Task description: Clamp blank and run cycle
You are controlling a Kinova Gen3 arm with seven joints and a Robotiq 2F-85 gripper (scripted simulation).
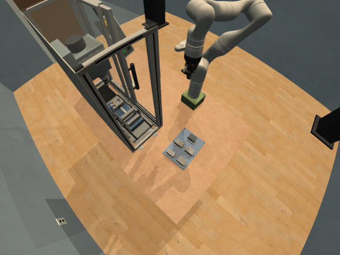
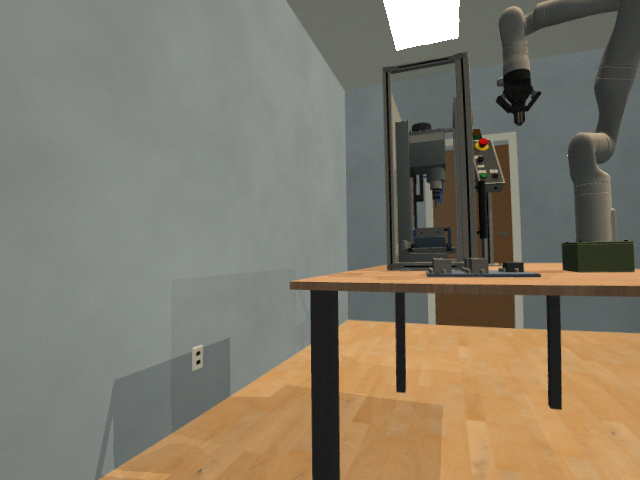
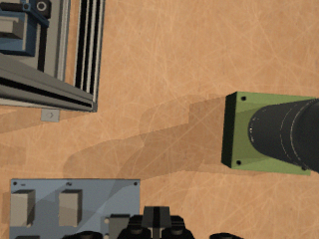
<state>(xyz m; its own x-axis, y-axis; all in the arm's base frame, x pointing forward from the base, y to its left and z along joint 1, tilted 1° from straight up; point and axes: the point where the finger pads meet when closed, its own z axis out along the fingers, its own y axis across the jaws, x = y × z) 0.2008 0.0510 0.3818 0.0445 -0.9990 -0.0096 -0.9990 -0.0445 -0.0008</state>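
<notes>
My gripper (image 1: pixel 187 75) (image 2: pixel 519 121) (image 3: pixel 157 230) is shut and empty, high above the table between the guard and the robot's base. The dark setting master (image 1: pixel 192 137) (image 2: pixel 513 267) sits on the blue plate (image 1: pixel 200 145) (image 3: pixel 100 182). Several lighter blanks stand there too, among them one blank (image 1: pixel 179 143) (image 3: pixel 70 206) near the guard. The vise (image 1: pixel 133 118) (image 2: pixel 431 240) is inside the guard (image 1: pixel 156 82) (image 2: pixel 465 155). The loose bars and any blank between its jaws are too small to tell. The green button (image 1: pixel 124 51) (image 2: pixel 483 175) sits below a black knob (image 2: pixel 480 159); its position is unclear.
A black upright handle (image 1: pixel 134 76) (image 2: pixel 482 209) is on the guard's side facing the robot; whether the door is shut is unclear. The green base block (image 1: pixel 193 101) (image 2: pixel 598 256) (image 3: pixel 231 131) carries the arm. A spindle (image 2: pixel 436 188) hangs above the vise.
</notes>
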